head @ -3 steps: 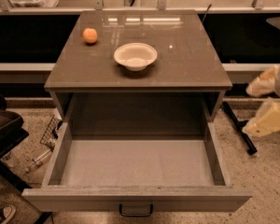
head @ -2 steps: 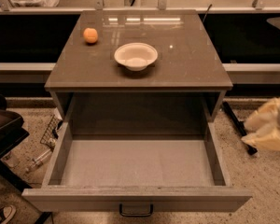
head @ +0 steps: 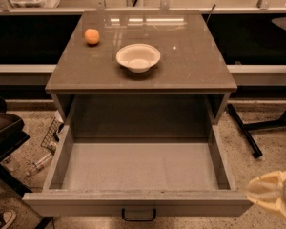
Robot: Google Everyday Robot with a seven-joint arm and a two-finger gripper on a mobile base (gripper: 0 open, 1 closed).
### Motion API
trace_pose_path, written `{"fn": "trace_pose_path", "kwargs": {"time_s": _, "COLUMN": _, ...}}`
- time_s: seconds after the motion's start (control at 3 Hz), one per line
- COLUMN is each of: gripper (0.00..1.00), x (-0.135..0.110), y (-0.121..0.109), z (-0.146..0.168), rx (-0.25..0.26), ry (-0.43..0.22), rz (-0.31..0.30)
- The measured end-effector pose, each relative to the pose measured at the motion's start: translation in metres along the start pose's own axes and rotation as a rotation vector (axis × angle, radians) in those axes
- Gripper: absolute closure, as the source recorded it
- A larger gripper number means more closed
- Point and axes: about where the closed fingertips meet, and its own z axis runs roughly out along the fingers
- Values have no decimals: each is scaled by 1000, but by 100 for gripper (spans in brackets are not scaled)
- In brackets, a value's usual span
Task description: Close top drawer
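The top drawer [head: 76, 204], fully open just left of the hand [head: 271, 195] (grasp cannot be told), could be pushed askew and jammed.

I see the grey top drawer [head: 140, 168] pulled fully out, dark handle [head: 139, 216] centred; my tool [head: 271, 197] beside its right corner.

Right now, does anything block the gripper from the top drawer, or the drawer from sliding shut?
Nothing visible does. The gripper hangs at lower right, beside the right front corner of the top drawer. The drawer holds nothing, and its path into the cabinet looks free.
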Motion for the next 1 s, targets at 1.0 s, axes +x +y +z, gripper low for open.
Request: {"fn": "trace_pose_path", "kwargs": {"time_s": 1.0, "gripper": 100, "x": 22, "y": 46, "z": 50, "rx": -56, "ry": -77, "rz": 12}}
